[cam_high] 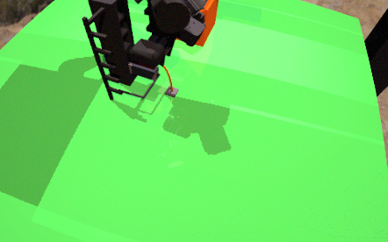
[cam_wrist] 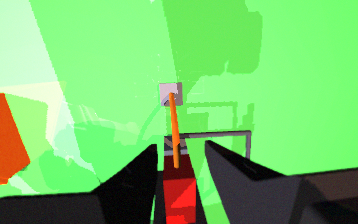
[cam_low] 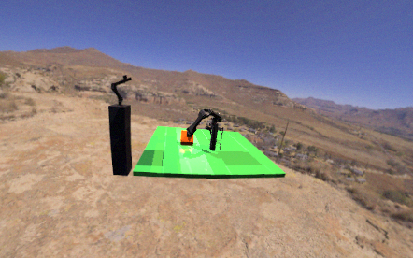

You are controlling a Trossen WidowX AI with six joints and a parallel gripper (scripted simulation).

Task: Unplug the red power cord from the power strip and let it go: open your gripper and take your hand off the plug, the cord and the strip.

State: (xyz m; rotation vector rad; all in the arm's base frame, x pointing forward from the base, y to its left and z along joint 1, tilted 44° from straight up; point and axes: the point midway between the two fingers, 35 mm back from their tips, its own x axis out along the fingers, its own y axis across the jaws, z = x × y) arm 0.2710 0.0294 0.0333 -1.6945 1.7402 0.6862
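A: Where do we stand on the red plug (cam_wrist: 179, 192)?

B: It sits in the black power strip (cam_high: 112, 37), between our gripper (cam_wrist: 180, 159) fingers, which are partly spread and grasp nothing. Its orange cord (cam_wrist: 174, 129) runs to a grey anchor (cam_wrist: 170, 93).

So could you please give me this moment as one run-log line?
phase: approach | gripper: open, fingers either side of red plug, not closed on it | cord: runs to grey end piece
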